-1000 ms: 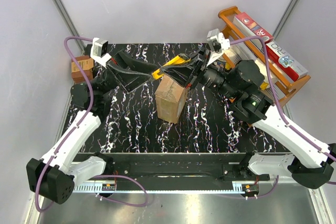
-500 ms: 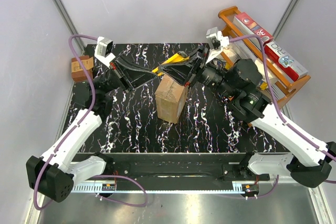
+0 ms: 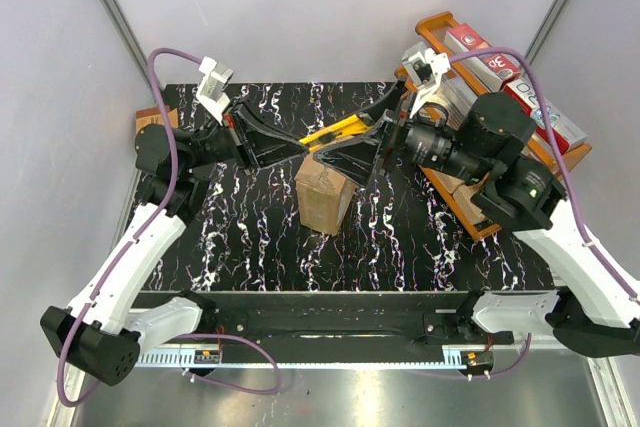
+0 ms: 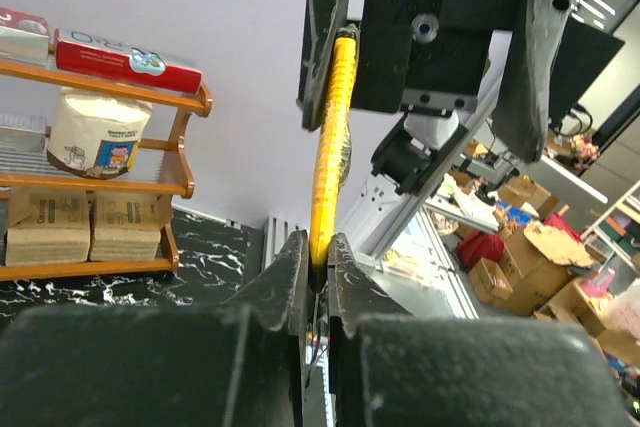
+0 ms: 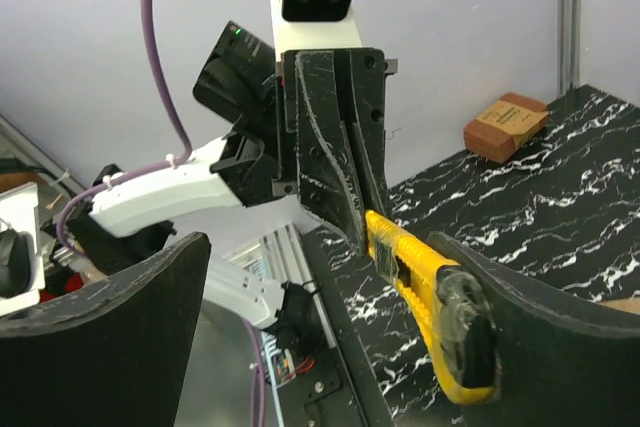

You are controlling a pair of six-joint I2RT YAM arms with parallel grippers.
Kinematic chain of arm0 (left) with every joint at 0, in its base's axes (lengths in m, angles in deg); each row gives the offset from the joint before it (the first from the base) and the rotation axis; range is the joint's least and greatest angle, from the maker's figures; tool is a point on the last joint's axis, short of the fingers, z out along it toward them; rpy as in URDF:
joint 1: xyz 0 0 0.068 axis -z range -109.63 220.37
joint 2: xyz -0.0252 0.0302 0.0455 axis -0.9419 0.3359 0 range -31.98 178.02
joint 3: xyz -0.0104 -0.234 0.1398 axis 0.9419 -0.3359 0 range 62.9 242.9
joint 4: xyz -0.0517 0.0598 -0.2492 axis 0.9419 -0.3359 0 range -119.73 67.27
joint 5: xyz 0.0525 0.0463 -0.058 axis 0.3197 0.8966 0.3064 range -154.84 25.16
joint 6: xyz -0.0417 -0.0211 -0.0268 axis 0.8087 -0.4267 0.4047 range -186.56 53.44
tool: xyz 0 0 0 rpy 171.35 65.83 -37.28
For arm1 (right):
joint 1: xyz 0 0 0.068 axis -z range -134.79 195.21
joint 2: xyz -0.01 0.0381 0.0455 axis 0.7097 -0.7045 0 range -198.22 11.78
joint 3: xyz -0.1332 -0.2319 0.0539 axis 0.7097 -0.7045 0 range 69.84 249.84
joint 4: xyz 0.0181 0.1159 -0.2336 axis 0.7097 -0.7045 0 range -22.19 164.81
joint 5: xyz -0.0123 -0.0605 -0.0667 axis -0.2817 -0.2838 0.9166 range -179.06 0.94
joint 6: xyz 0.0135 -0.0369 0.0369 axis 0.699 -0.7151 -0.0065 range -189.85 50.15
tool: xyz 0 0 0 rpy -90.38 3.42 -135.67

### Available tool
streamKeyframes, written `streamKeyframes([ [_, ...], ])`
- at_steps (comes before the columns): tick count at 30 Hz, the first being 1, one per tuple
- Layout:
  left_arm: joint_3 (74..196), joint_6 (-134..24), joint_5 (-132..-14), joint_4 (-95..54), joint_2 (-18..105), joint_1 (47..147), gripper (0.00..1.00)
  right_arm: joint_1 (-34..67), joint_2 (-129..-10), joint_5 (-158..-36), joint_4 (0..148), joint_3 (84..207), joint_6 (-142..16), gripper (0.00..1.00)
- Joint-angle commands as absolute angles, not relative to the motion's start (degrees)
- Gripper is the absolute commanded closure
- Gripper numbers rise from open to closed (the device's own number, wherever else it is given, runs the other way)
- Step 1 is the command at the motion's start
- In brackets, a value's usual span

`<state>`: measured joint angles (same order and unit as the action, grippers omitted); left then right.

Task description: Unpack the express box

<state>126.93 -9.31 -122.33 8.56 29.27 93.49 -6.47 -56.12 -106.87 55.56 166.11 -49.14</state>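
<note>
Left fingers (image 4: 270, 297) pinched a slim yellow utility knife (image 4: 335, 127), right fingers (image 5: 110, 327) gaped; only overhead clearly showed the cardboard express box (image 3: 322, 197).

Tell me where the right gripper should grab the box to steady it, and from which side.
Grip the box near its top, across its narrower width, coming from the right. It stands on end, taller than wide, so a high hold should steady it best. The right gripper is open on that side; the left gripper is shut on the knife.
</note>
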Motion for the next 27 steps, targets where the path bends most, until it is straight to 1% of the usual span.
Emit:
streamKeyframes([
  [1,128.9,-13.3,-128.8,3.9,30.7,93.3,1.00,-6.6,-55.5,-110.9,49.1,172.4,-48.6,0.10],
  [8,129.2,-10.2,-130.7,7.6,31.7,93.3,1.00,-6.6,-59.8,-114.5,45.1,174.6,-47.5,0.33],
  [9,129.3,-10.3,-131.1,7.7,31.7,93.3,1.00,-6.6,-60.1,-114.6,44.8,174.7,-47.5,0.39],
  [14,129.3,-12.1,-132.2,5.3,31.5,93.3,1.00,-6.6,-61.9,-115.0,45.5,175.0,-47.3,0.52],
  [17,129.3,-12.9,-132.2,4.4,31.5,93.3,1.00,-6.6,-62.7,-115.8,45.5,175.3,-47.2,0.65],
  [18,129.3,-13.0,-132.2,4.4,31.3,93.2,1.00,-6.6,-62.7,-116.0,45.5,175.3,-47.3,0.66],
  [19,129.3,-13.1,-132.0,4.3,31.3,93.1,1.00,-6.6,-62.8,-116.1,45.5,175.2,-47.2,0.66],
  [21,129.3,-13.6,-131.6,3.8,31.2,92.8,1.00,-6.6,-62.5,-116.1,45.5,175.1,-47.3,0.61],
  [22,129.3,-13.6,-131.6,3.8,31.1,92.4,1.00,-6.6,-62.3,-116.2,45.5,175.0,-47.4,0.56],
  [23,129.3,-13.6,-131.6,3.6,31.1,92.1,1.00,-6.6,-62.0,-116.2,45.4,174.9,-47.4,0.47],
  [24,129.3,-13.6,-131.7,3.5,31.1,91.9,1.00,-6.6,-62.0,-116.3,45.3,174.9,-47.5,0.43],
  [26,129.3,-13.6,-131.8,3.5,31.0,91.3,1.00,-6.6,-61.8,-116.8,44.7,175.0,-47.8,0.38],
  [27,129.3,-13.6,-132.1,3.6,30.9,91.0,1.00,-6.6,-61.8,-116.8,44.3,175.0,-47.8,0.37],
])
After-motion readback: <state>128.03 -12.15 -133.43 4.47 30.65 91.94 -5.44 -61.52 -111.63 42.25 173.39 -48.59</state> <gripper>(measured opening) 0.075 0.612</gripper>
